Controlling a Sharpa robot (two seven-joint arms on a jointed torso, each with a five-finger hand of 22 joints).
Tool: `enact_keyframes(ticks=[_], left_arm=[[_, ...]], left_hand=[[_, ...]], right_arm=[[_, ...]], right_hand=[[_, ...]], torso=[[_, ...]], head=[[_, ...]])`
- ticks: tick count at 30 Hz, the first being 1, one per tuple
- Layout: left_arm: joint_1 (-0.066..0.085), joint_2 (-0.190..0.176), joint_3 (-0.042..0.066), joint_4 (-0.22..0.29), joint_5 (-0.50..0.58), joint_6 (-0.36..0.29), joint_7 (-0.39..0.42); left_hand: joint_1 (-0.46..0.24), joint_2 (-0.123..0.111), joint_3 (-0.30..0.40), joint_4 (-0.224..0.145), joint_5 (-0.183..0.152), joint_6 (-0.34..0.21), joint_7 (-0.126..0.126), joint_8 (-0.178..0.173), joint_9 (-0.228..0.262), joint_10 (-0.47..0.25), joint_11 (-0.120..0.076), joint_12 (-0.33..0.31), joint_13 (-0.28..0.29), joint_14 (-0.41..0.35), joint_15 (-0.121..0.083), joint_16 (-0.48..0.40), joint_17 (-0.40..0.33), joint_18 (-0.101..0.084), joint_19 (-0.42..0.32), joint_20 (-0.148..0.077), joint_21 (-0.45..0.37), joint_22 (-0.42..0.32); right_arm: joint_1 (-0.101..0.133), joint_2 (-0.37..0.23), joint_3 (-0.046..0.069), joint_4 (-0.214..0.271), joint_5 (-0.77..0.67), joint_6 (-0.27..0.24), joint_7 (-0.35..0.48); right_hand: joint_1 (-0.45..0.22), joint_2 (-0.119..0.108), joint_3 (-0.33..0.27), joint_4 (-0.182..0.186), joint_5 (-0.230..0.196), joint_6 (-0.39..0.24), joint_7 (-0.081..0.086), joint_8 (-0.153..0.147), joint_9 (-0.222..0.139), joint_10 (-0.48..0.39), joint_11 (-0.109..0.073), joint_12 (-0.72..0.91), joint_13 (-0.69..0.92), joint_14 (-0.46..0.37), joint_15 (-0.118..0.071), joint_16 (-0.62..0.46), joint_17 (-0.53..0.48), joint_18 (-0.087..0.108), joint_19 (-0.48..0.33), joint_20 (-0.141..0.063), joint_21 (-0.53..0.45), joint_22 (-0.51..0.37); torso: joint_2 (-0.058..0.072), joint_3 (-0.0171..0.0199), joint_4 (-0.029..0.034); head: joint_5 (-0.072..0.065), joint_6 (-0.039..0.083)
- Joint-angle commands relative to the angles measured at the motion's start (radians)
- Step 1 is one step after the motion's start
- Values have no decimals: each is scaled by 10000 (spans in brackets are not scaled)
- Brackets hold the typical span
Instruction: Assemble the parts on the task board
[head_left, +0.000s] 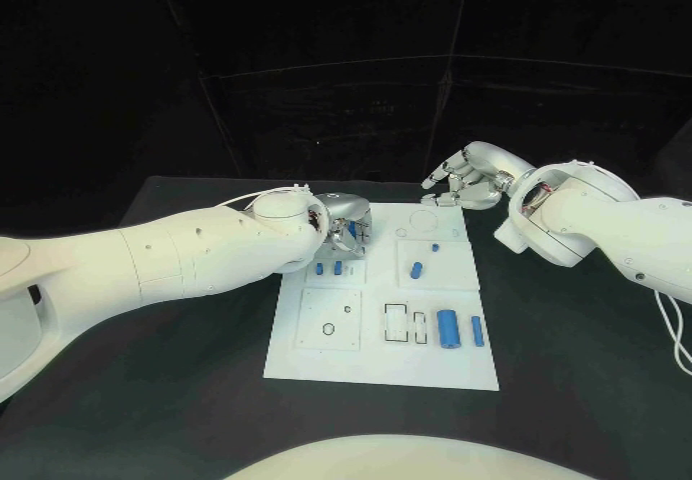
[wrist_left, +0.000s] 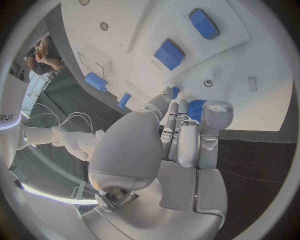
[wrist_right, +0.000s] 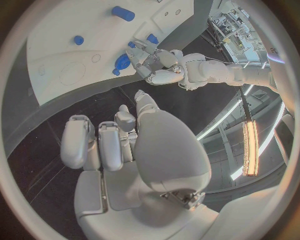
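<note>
The white task board (head_left: 378, 345) lies in the middle of the table. My left hand (head_left: 343, 225) hovers over its far left corner, and in the left wrist view its fingers (wrist_left: 180, 131) close round a ridged blue part (wrist_left: 196, 107). The right wrist view has the same blue part (wrist_right: 122, 62) at that hand's fingertips. Two small blue parts (head_left: 329, 268) lie just in front of the left hand. More blue parts sit at the board's middle (head_left: 417, 269) and near right (head_left: 449, 327). My right hand (head_left: 464, 180) hangs past the board's far right edge, fingers apart and empty.
Black table (head_left: 173, 400) surrounds the board on all sides. Empty recesses and outlined slots (head_left: 404, 322) mark the board's near half. My right forearm (head_left: 577, 220) crosses above the table right of the board.
</note>
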Motion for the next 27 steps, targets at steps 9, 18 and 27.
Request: enact_keyframes(ticks=[9, 18, 27], left_arm=[[-21, 152, 1, -169, -224, 366, -154], [-64, 207, -3, -232, -224, 459, -99], [-95, 233, -8, -290, -224, 421, -81]], left_hand=[[-2, -32, 360, -33, -19, 248, 12, -120, -124, 307, -30, -246, -222, 180, -88, 39, -122, -167, 116, -17, 195, 169], [-102, -77, 582, -34, -19, 379, -9, -173, -199, 512, -57, -384, -350, 187, -111, 30, -202, -186, 162, -34, 308, 284], [-26, 157, 1156, -115, -24, 849, -72, -98, -221, 1135, -211, -479, -440, 211, -234, 54, -251, -239, 270, -138, 622, 599]], right_arm=[[17, 42, 6, -3, -23, 64, 123], [17, 60, 6, -8, -23, 75, 130], [17, 78, 6, -15, -23, 79, 139]], right_hand=[[49, 79, -20, 12, 134, -65, 9, 48, -5, -50, -27, -49, -12, 462, -66, -45, 4, 72, -53, -30, -67, -13], [59, 89, -20, 17, 173, -67, 9, 56, -5, -53, -27, -50, -14, 464, -66, -43, 10, 71, -51, -30, -67, -12], [64, 91, -20, 18, 190, -67, 9, 60, -5, -48, -27, -41, -6, 465, -67, -40, 16, 72, -53, -31, -70, -15]], torso=[[2, 8, -5], [-2, 7, 11], [-3, 9, 6]], head=[[-30, -9], [-40, -30], [-54, -29]])
